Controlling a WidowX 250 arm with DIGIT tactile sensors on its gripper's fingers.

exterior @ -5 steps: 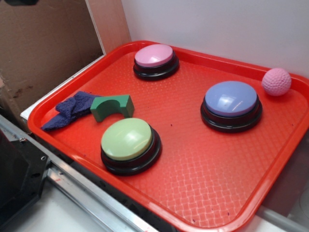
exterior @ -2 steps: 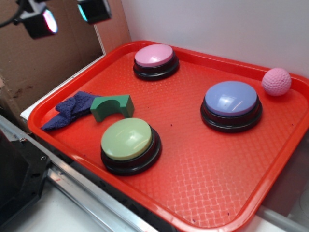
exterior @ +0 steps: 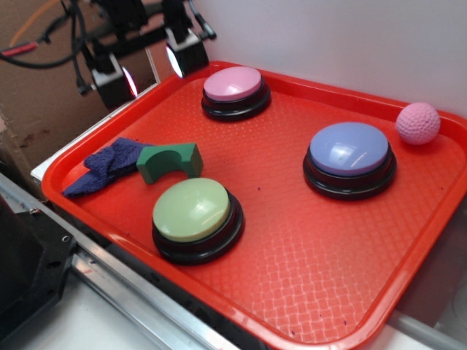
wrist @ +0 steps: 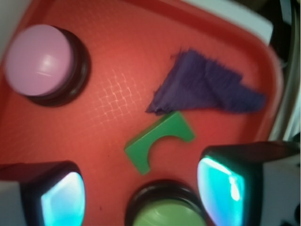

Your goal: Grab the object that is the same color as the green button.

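The object, a small dark green arch block point(exterior: 169, 161) point(wrist: 158, 141), lies on the red tray point(exterior: 292, 240) between the dark blue cloth point(exterior: 106, 165) point(wrist: 204, 88) and the green button point(exterior: 194, 216) point(wrist: 164, 213). My gripper point(exterior: 149, 71) point(wrist: 141, 195) hangs high over the tray's far left edge, well above and behind the block. It is open, with nothing between its two glowing fingers point(wrist: 63, 197).
A pink dome button point(exterior: 234, 91) point(wrist: 41, 61) stands at the tray's back. The lavender-blue dome button point(exterior: 349, 157) is on the right, and a pink dimpled ball point(exterior: 417, 122) rests at the far right corner. Cardboard point(exterior: 66, 80) rises left of the tray.
The gripper has come down and to the right into the exterior view, from the top left corner to above the tray's far left edge. The things on the tray have not moved.
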